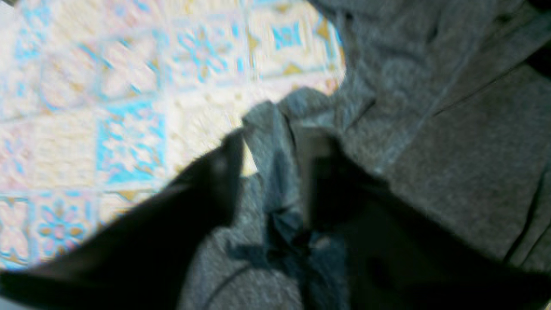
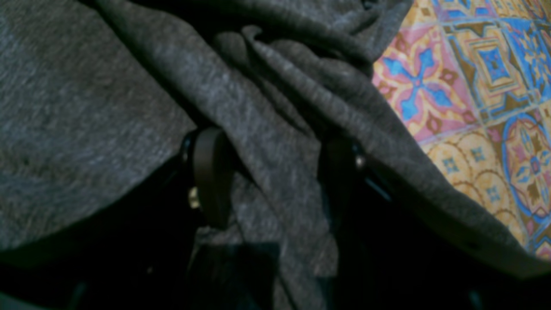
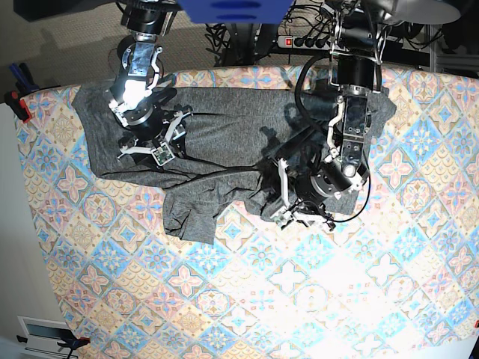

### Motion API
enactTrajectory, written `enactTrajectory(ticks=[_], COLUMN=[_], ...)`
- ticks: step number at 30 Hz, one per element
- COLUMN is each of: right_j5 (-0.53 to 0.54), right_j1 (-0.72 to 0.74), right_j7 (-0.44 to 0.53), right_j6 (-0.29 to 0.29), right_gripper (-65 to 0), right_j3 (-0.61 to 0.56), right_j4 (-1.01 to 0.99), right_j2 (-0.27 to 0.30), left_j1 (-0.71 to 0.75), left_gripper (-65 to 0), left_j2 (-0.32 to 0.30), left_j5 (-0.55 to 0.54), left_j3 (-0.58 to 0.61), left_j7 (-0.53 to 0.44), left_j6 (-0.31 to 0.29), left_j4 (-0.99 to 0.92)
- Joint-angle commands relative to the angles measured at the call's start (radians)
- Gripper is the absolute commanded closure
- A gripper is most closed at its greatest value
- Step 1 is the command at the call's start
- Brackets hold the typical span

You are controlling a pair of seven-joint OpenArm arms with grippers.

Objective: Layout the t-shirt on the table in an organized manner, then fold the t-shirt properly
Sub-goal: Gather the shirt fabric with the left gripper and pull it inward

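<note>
Currently the t-shirt [image 3: 224,142] lies rumpled along the table's [image 3: 247,299] far edge; thin, limp fabric, so take it at hem corners. Right gripper [image 2: 275,172] stands wide astride a fold. Left gripper [image 1: 275,146]: fabric between fingers, grip unclear.

A flat, bright blue panel [image 3: 233,9] hangs over the far side of the scene, its edges hard and straight. Just beside it to the right, a tangle of black cables [image 3: 258,34] runs across the beige floor [image 3: 67,45] to a white power strip with a red switch [image 3: 301,42]. At the left, a small red-tipped clamp [image 3: 16,105] sits below a pair of blue-handled tools [image 3: 19,75], possibly more clamps; they are too small to tell. Low in the left corner, a white slatted vent [image 3: 41,327] lies against the pale wall.
</note>
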Motion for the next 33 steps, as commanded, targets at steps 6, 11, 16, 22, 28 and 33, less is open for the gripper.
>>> enactTrajectory(ticks=[6,11,16,22,28,33], right_j5=[-0.082,-0.082,-0.082,-0.082,-0.084,-0.084], right_j1=[-0.012,-0.018,-0.018,-0.018,-0.016,-0.012], right_j7=[-0.091,-0.091,-0.094,-0.096,-0.091,-0.091], right_j6=[-0.015,-0.015,-0.015,-0.015,-0.015,-0.015], right_gripper=[-32.0,-32.0,-32.0,-32.0,-32.0,-32.0], right_j3=[0.012,0.013,0.013,0.013,0.052,0.075], right_j4=[0.000,0.000,0.000,0.000,0.001,0.001], right_j2=[0.013,0.013,0.013,0.013,0.013,0.013], left_j1=[-0.090,-0.139,-0.142,-0.144,-0.170,-0.182], left_gripper=[-38.3,-33.3,-30.7,-21.3,-8.2,-8.1], left_j2=[0.022,0.024,0.028,0.057,0.057,0.059], left_j5=[-0.087,-0.138,-0.140,-0.138,-0.138,-0.141], left_j3=[-0.003,-0.003,0.004,0.000,-0.002,-0.002], left_j7=[-0.027,-0.131,-0.171,-0.171,-0.171,-0.166], left_j6=[0.001,0.007,0.007,0.006,0.007,0.007], left_j4=[-0.123,-0.301,-0.376,-0.457,-0.549,-0.511])
